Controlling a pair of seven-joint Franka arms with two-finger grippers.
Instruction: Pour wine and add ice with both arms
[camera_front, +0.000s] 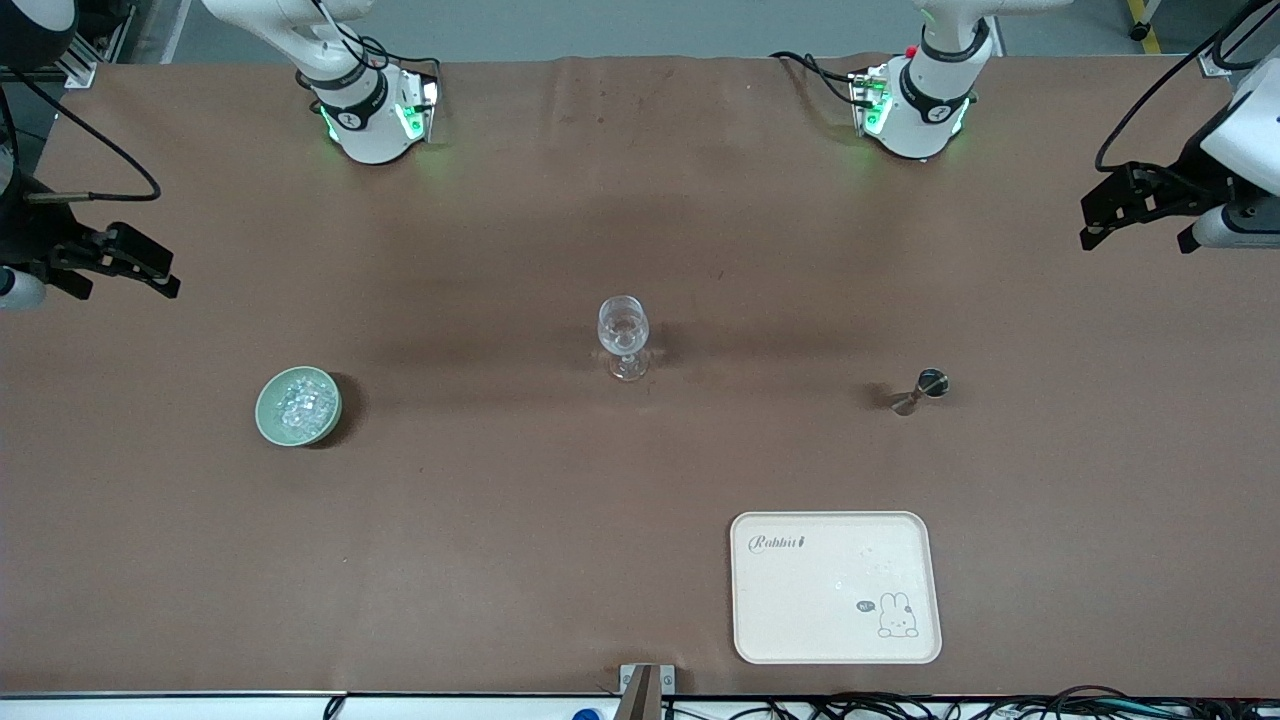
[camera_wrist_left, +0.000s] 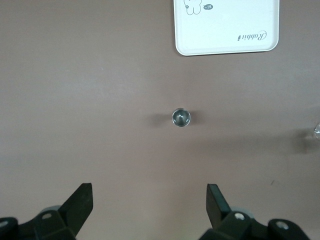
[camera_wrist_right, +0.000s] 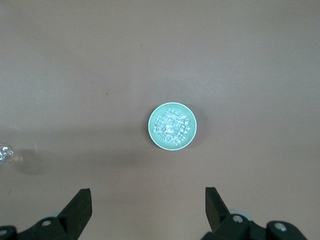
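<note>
A clear stemmed glass stands upright at the table's middle. A pale green bowl holding a heap of ice sits toward the right arm's end; it also shows in the right wrist view, with the ice in it. A small metal jigger stands toward the left arm's end and shows in the left wrist view. I cannot make out any wine. My left gripper is open and empty, high over the table. My right gripper is open and empty too.
A cream tray with a rabbit print lies nearer to the front camera than the jigger; it also shows in the left wrist view. The glass shows at the edge of both wrist views. Brown cloth covers the table.
</note>
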